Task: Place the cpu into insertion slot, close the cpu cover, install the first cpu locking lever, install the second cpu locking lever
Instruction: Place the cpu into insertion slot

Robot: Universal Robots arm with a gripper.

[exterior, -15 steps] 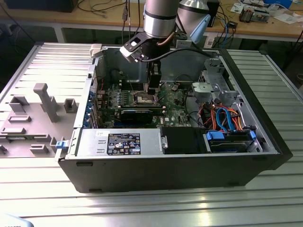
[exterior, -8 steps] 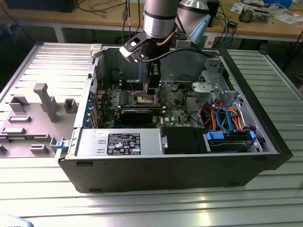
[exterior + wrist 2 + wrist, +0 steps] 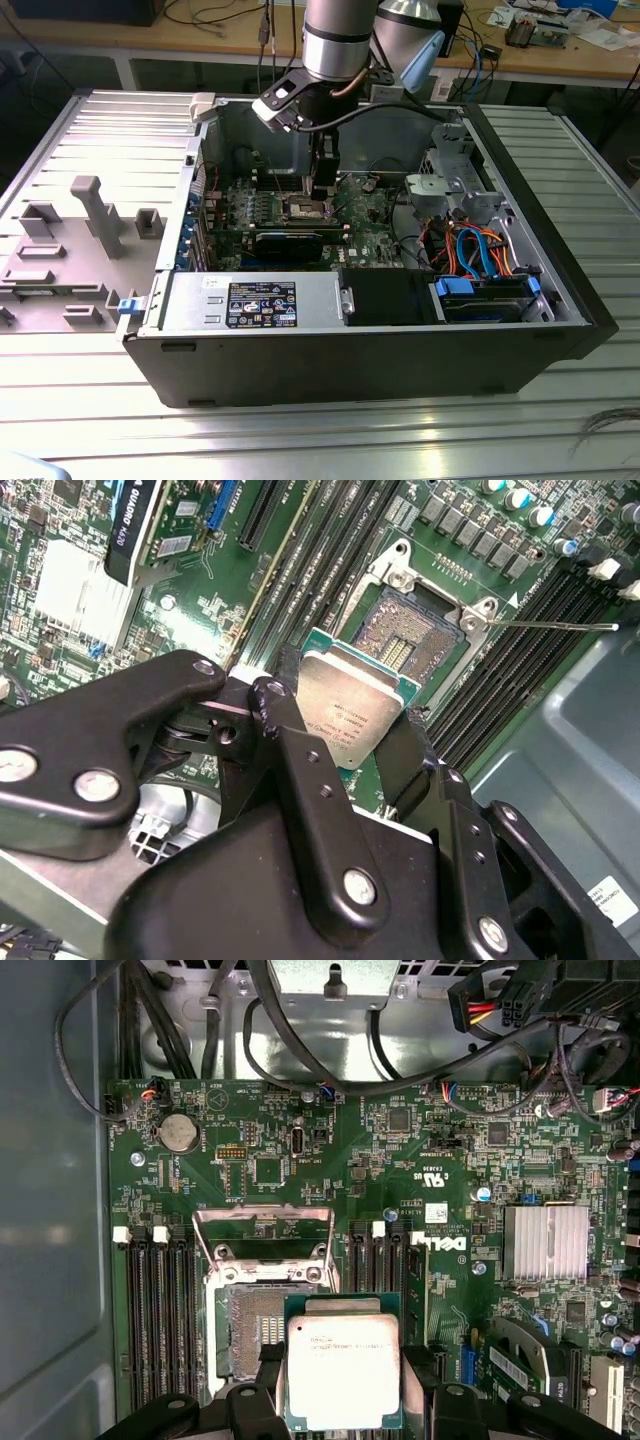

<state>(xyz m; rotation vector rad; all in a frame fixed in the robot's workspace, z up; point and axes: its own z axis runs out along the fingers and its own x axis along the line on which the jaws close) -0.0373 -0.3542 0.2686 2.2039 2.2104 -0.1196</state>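
A: Roughly, big to small: computer case lying open, green motherboard flat inside, gripper down low over it. Fingers?
B: Clenched on the cpu, pinching two opposite edges, seen in both wrist views. It hangs above the board, just beside the insertion slot, not seated.
A: And the cpu cover?
B: Tipped up, slot bare. One locking lever swung clear.
A: Hazards?
B: My judgement: the edge pinch is thin, so a slip could drop the cpu onto the contacts. Lowering it off-centre or tilted would land a corner on the slot rim and bend contacts. A wrong rotation would do the same. The raised cover could fall if bumped.
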